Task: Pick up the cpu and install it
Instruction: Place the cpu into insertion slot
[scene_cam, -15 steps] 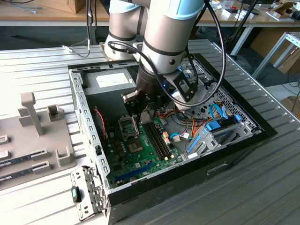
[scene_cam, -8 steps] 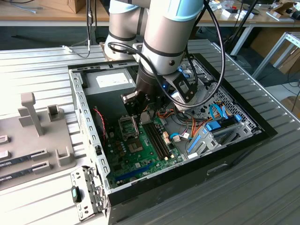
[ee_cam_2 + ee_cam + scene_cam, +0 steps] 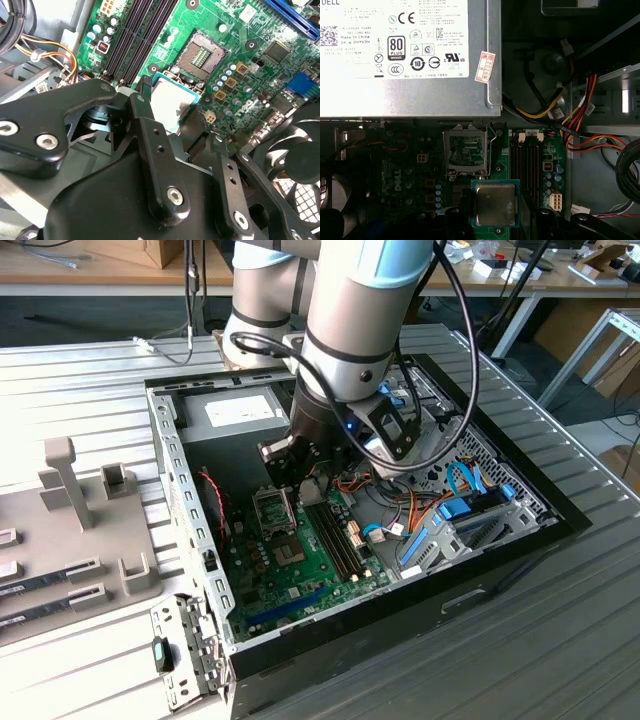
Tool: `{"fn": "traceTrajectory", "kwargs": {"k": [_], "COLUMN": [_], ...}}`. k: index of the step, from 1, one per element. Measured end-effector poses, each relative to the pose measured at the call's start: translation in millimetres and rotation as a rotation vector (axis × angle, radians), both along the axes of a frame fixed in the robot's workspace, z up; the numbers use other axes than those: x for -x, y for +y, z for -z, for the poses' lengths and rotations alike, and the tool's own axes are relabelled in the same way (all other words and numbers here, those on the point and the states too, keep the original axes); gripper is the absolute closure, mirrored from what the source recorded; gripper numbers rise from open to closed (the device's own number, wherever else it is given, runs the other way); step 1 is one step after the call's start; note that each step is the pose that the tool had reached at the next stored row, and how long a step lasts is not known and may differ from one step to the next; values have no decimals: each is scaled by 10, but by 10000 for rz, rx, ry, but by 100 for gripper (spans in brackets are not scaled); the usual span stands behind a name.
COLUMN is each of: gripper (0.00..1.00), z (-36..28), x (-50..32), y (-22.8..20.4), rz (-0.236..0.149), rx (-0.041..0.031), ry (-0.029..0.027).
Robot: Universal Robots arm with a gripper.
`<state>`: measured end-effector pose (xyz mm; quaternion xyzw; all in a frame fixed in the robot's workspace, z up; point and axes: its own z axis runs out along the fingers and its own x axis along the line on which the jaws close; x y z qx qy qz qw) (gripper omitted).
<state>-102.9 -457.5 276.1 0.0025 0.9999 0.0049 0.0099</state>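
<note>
The cpu (image 3: pixel 495 204) is a flat square chip with a silvery top and a thin green rim. My gripper (image 3: pixel 496 216) is shut on it by two opposite edges, black fingers (image 3: pixel 145 107) on either side. In the second wrist view the cpu (image 3: pixel 171 102) hangs a little above the green motherboard (image 3: pixel 235 30), beside the open socket (image 3: pixel 204 52) and not over it. The socket (image 3: pixel 465 151) has its metal frame lifted. In the exterior view my gripper (image 3: pixel 305 475) is low inside the open computer case, close beside the socket (image 3: pixel 275 505).
The grey power-supply box (image 3: pixel 405 55) lies just past the socket. Dark memory slots (image 3: pixel 135 35) run alongside it. Bundled coloured cables (image 3: pixel 575 120) and a black fan (image 3: pixel 295 150) crowd the case. A grey fixture (image 3: pixel 80 510) stands at the exterior view's left.
</note>
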Motion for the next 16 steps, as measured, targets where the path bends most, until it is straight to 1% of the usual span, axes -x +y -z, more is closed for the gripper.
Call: {"fn": "traceTrajectory", "kwargs": {"k": [16], "gripper": [53], "z": [49], "x": [0], "y": [0], "rz": [0], "rx": [1], "ry": [0]}}
